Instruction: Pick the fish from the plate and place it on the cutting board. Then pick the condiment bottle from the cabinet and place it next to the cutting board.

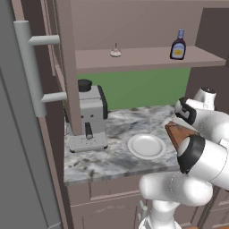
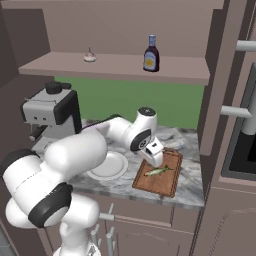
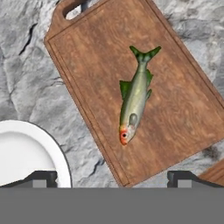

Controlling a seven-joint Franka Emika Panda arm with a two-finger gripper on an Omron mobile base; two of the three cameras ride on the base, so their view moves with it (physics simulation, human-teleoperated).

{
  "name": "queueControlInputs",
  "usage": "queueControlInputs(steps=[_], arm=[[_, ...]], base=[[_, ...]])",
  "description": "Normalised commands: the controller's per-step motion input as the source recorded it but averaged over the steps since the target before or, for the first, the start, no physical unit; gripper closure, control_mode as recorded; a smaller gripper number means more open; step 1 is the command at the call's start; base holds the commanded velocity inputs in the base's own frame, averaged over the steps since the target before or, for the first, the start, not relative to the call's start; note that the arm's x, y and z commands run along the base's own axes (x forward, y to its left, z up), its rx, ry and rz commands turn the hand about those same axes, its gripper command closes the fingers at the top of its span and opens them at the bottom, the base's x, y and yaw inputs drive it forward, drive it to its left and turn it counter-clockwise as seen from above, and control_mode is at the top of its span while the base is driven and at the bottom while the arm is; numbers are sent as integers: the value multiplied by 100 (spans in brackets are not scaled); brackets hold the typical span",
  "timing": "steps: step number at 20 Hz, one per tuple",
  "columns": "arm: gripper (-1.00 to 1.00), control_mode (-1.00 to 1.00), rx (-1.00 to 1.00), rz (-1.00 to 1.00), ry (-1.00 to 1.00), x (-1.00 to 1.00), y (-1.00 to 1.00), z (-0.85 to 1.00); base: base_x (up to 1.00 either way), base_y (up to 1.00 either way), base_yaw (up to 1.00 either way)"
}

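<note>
The white arm reaches forward over the marble worktop (image 2: 192, 186), its wrist bent down so the tool (image 3: 111, 179) hangs above the cutting board (image 2: 159, 175), fingers spread wide and holding nothing. The fish (image 3: 134, 101) lies flat near the board's middle, just right of the bare plate (image 2: 108, 167). The condiment bottle (image 2: 151, 54) stands upright on the cabinet (image 2: 125, 67) shelf, far behind and above.
</note>
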Motion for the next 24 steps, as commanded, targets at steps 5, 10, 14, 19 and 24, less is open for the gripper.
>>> queueControlInputs(steps=[5,10,14,19,24], arm=[[-100,-100,6,-5,3,-15,14,22],[-100,-100,7,-3,3,-16,14,26],[-100,-100,8,-2,1,-18,16,27],[-100,-100,6,0,0,-14,22,28],[-100,-100,6,-1,0,-12,25,22]], base=[[0,0,0],[0,0,0],[0,0,0],[0,0,0],[0,0,0]])
